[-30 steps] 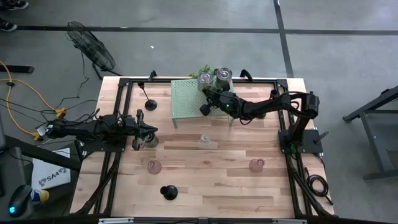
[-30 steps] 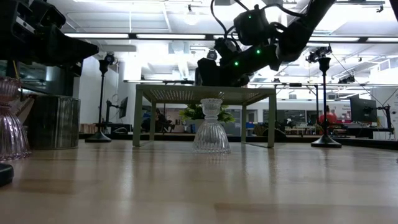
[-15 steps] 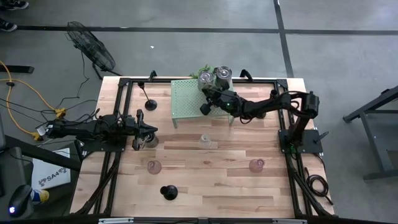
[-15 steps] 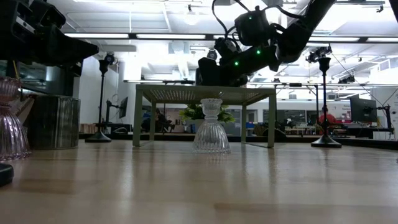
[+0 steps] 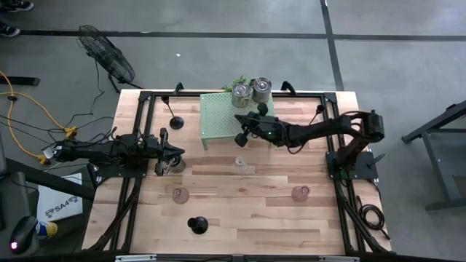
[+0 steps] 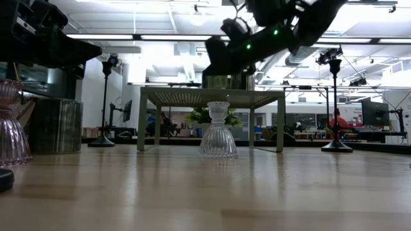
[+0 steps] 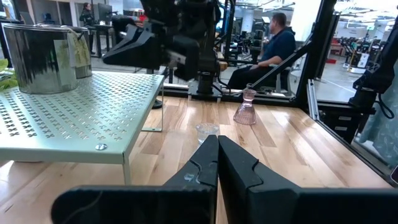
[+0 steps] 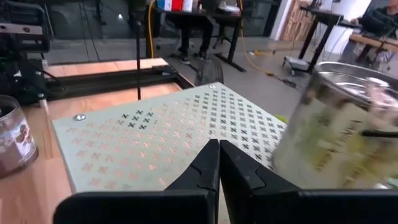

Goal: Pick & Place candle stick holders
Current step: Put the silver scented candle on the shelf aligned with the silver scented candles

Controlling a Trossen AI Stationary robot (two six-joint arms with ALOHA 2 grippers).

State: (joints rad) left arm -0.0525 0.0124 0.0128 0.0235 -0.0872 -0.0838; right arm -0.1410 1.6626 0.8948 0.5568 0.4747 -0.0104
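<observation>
- A black holder (image 5: 197,225) is standing nearest the table's front edge; in the low view it is showing only as a dark sliver at the frame's edge.
- Two pink glass holders are sitting farther in, one (image 5: 180,195) toward the left side and one (image 5: 300,193) toward the right, well apart.
- A clear glass holder (image 5: 240,165) is standing mid-table, just in front of the pale green rack (image 5: 217,116).
- The left gripper (image 5: 179,154) is hovering well above the table at the left side with its fingers pressed together, holding nothing; a silver cup (image 5: 173,166) is sitting just beside it, partly covered by the arm.
- The right gripper (image 5: 240,137) is hanging over the rack's front right corner, fingers together and empty.
- A slim black holder (image 5: 175,121) is standing left of the rack.
- Two silver cups, one (image 5: 241,94) and another (image 5: 261,90), are standing on the rack's far edge, touching or nearly so.
- A leafy plant (image 5: 237,81) is peeking out behind them, mostly hidden.
- A seated person (image 7: 273,46) is showing beyond the table in the left wrist view.
</observation>
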